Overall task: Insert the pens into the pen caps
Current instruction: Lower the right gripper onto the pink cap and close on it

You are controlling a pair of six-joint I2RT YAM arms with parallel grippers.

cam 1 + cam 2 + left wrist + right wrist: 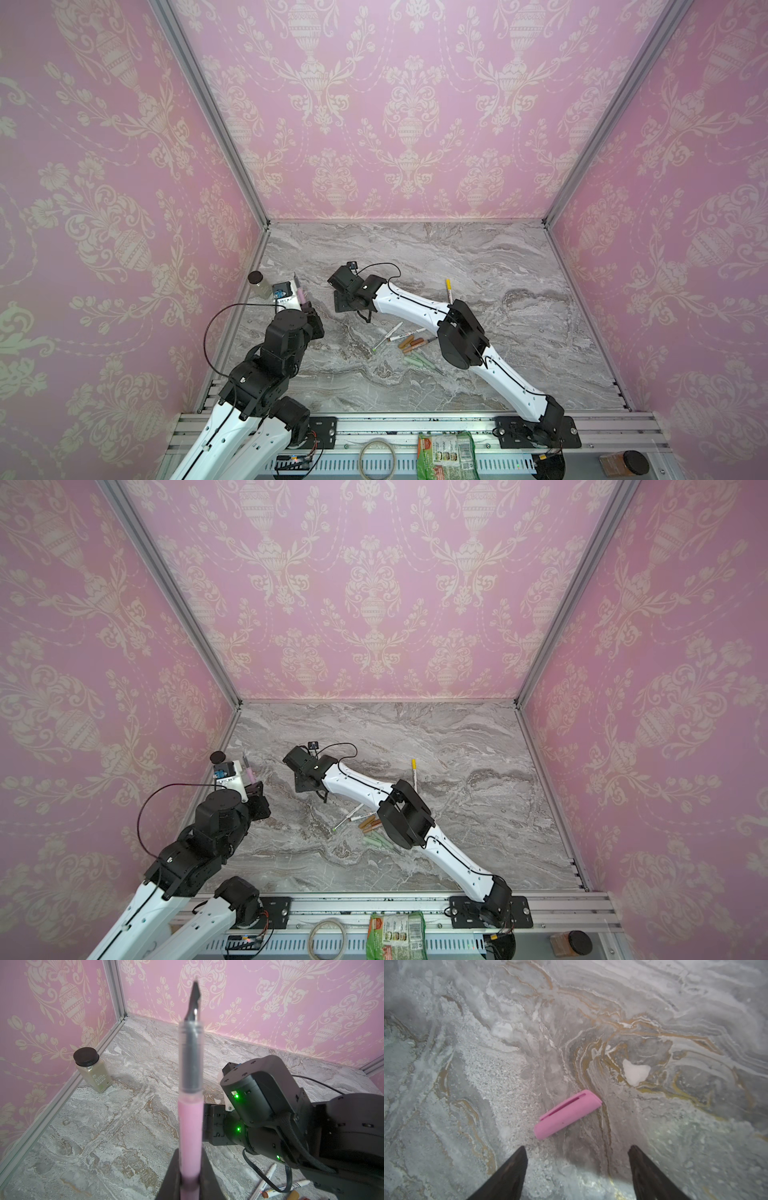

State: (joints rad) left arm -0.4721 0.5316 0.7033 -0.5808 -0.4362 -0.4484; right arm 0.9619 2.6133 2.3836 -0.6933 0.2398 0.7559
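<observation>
While the pink pen is pinched by its barrel in the left gripper at the table's left edge, the right gripper is spread above the pink cap, which lies untouched left of centre; other pens are scattered mid-table.

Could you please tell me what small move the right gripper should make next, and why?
Probably lower the right gripper and advance it to straddle the pink cap: its jaws are open, the cap lies loose just ahead of them, and the left gripper holds the uncapped pink pen.
</observation>
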